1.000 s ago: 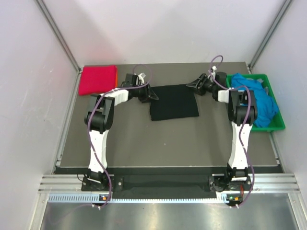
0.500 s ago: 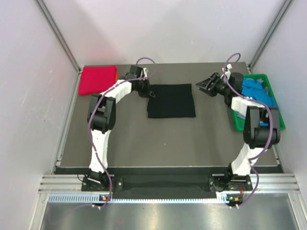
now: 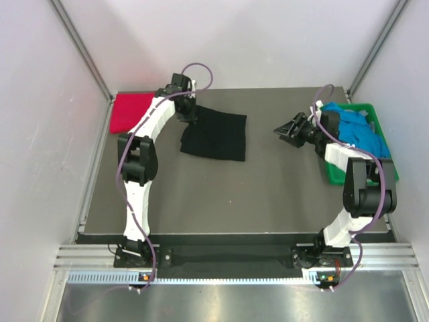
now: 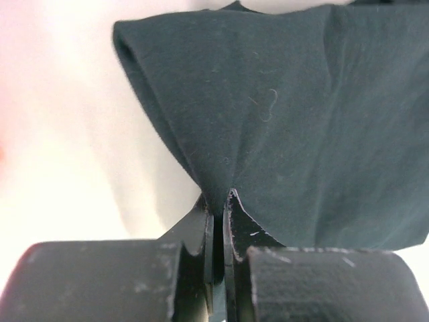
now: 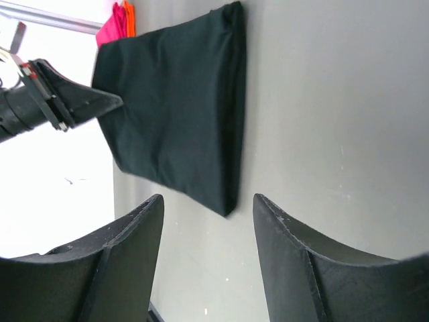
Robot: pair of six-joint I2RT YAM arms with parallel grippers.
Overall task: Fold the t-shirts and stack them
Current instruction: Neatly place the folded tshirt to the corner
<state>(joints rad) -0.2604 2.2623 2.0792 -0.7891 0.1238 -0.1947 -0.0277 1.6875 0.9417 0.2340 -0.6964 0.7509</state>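
The folded black t-shirt (image 3: 216, 134) lies askew on the table behind the middle; it also shows in the right wrist view (image 5: 174, 114). My left gripper (image 3: 190, 113) is shut on its far left corner, the cloth (image 4: 281, 121) pinched between the jaws. The folded magenta-red t-shirt (image 3: 129, 111) lies at the far left corner, with an orange one under it showing only in the right wrist view (image 5: 129, 15). Bright blue t-shirts (image 3: 362, 134) fill the green crate (image 3: 389, 176). My right gripper (image 3: 284, 129) is open and empty, apart from the black shirt to its left.
The green crate stands at the table's right edge. Metal frame posts (image 3: 80, 47) rise at the back corners. The arm bases sit at the near edge.
My left gripper has dragged the black t-shirt to the left and turned it askew. My right gripper has stayed open and drawn back toward the crate.
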